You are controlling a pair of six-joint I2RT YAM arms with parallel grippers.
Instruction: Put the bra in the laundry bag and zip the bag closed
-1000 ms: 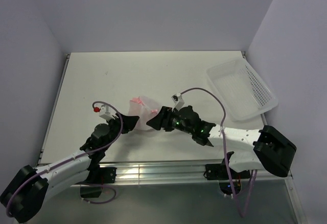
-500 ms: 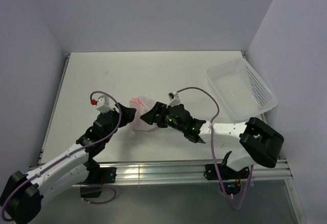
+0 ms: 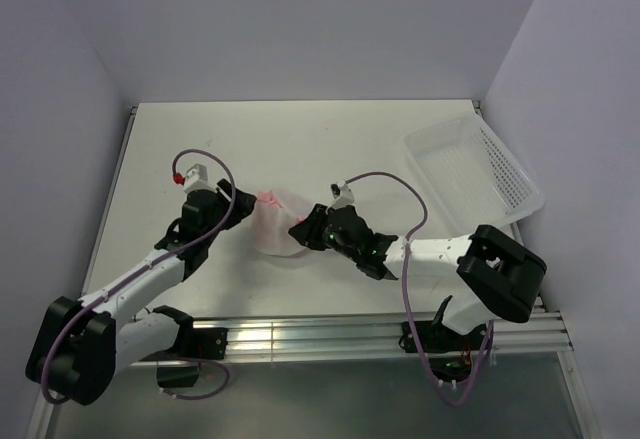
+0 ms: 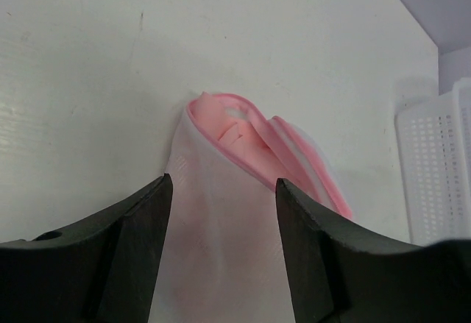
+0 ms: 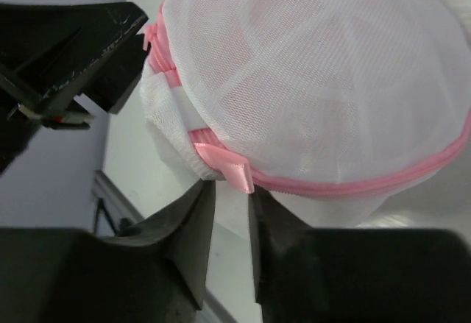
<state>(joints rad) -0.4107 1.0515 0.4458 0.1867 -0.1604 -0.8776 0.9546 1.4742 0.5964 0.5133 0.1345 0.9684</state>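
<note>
1. The bra point(image 5: 280, 21) shows pink inside the mesh laundry bag point(image 3: 275, 227), which lies on the surface point(image 3: 300, 139).
2. The left tool point(image 4: 221, 185) is open and is just left of the bag, still moving.
3. The right tool point(image 5: 230, 194) is narrowed at the pink zipper tab point(image 5: 239, 178); whether it grips is unclear.

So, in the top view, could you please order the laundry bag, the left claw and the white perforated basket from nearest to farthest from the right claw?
1. laundry bag: just at the tips of the right claw, at mid-table.
2. left claw: on the opposite side of the bag.
3. white perforated basket: far away, at the back right.
</note>
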